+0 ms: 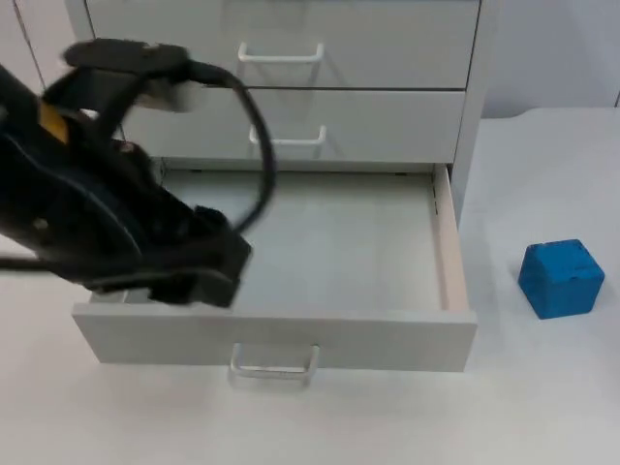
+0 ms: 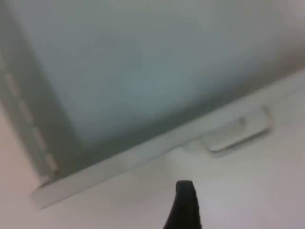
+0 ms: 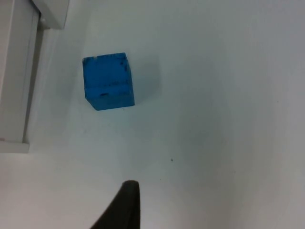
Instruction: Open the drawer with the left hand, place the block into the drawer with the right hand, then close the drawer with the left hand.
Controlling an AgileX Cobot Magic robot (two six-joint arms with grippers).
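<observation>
Left tool above the open drawer, blue block on the surface

Left tool (image 1: 184,281) hangs at the left of the top view, over the left front corner of the pulled-out drawer (image 1: 450,262); whether its fingers are apart or together cannot be told, and no hold or contact can be made out. In the left wrist view one black fingertip (image 2: 185,202) stands over the white surface (image 2: 248,191), near the drawer's front panel and its handle (image 2: 238,131). The drawer interior is pale grey. Three drawers can be counted in the top view: two shut ones behind, each with a white handle, and the open one at the front. At the right of that view one blue block (image 1: 561,279), a cube with scuffed faces, sits on the surface just beside the drawer's right wall, not touching it. The right wrist view shows the right tool's black fingertip (image 3: 123,207) near the block (image 3: 107,81); its opening cannot be told.
</observation>
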